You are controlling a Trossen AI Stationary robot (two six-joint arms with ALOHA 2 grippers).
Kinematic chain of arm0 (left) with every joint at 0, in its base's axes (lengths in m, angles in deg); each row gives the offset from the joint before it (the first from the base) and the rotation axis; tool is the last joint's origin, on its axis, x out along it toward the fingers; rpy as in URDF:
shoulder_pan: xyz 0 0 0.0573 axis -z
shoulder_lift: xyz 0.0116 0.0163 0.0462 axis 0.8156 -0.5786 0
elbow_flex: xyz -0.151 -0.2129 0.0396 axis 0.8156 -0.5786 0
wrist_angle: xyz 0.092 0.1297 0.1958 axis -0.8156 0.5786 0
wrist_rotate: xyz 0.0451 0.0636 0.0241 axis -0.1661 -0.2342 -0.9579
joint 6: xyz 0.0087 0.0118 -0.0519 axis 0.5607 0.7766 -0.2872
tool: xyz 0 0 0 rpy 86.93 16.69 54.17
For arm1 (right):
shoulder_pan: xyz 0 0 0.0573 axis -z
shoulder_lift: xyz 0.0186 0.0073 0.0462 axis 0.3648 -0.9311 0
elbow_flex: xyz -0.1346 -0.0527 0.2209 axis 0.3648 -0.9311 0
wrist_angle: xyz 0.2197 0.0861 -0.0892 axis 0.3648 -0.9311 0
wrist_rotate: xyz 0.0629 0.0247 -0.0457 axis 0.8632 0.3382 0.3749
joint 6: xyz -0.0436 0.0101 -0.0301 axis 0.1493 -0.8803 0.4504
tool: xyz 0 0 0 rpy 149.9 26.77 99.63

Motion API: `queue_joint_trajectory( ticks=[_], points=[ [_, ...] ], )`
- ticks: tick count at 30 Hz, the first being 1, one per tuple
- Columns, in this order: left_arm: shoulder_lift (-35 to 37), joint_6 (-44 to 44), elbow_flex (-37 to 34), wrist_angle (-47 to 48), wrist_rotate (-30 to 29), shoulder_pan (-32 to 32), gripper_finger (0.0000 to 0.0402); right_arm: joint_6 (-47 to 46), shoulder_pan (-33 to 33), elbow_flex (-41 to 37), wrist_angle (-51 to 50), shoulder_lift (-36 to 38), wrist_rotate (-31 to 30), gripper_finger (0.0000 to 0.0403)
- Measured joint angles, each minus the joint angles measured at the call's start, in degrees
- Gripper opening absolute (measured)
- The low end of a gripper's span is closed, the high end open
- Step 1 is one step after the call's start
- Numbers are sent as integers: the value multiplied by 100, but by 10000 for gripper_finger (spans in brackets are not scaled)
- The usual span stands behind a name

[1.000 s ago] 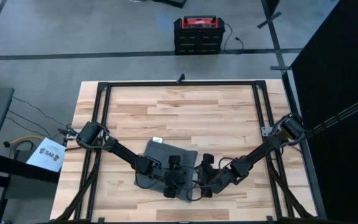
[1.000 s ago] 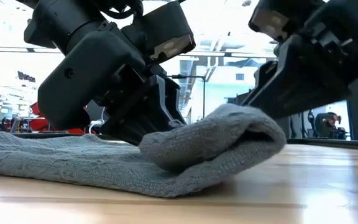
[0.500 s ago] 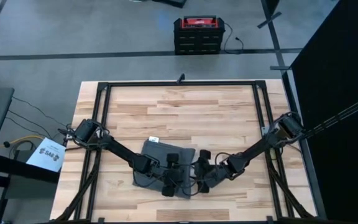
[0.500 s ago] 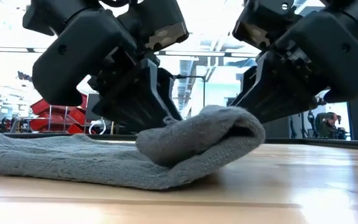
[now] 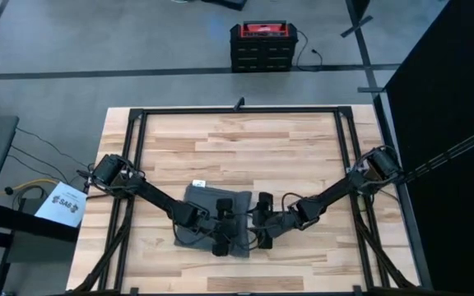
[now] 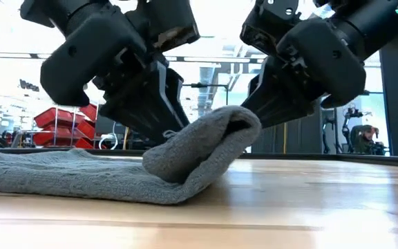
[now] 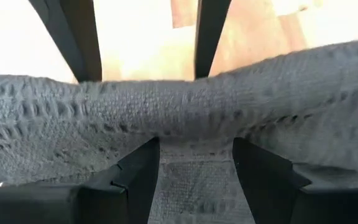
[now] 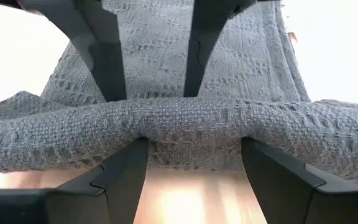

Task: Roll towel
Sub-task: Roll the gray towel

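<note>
Both your claws meet low in the frame's centre: left gripper [image 5: 223, 240] and right gripper [image 5: 262, 234] sit spread moderately wide around the towel [image 6: 81, 176], its rolled fold [image 6: 202, 145] raised between them.

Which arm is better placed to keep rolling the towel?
Neither alone: the left gripper and right gripper both sit at the towel's rolled fold, one on each side.
</note>
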Motion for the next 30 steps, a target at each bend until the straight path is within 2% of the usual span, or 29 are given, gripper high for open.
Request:
queue_joint_trajectory(
  ticks=[6, 11, 18, 30],
  points=[
    [0, -15, -42, -3, -43, -59, 191, 255, 180, 0, 241, -3, 131, 249],
    [0, -24, -42, 11, -56, -57, 191, 468, 364, 20, 562, -285, 361, 249],
    [2, -222, -286, -136, -116, -70, 191, 808, 406, 79, 643, -227, 360, 249],
    [4, -123, -1057, -1915, -153, -179, 191, 679, 347, 131, -337, -11, 254, 249]
  ],
)
